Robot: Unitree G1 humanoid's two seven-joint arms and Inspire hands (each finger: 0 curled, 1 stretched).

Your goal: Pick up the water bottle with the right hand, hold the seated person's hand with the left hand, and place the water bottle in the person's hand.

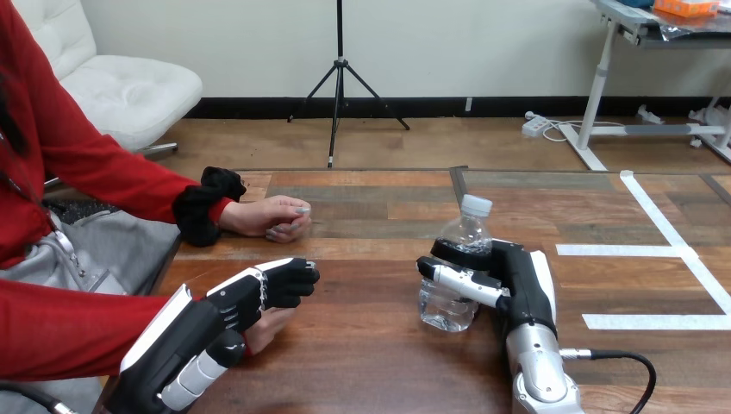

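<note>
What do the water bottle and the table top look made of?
The water bottle: likely clear glossy plastic; see-through, with highlights, and a white cap. The table: wood or wood-look laminate, matte; mixed-tone planks with grain, can't tell which.

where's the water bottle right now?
Head view, right of centre: the water bottle stands upright on the wooden table, with the right hand curled round it from its right side.

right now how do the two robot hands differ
The left robot hand lies over the person's nearer hand; the right robot hand is curled round the upright water bottle. The left is near the left edge of the table; the right is mid-table. The right sits low over it, the left higher.
</note>
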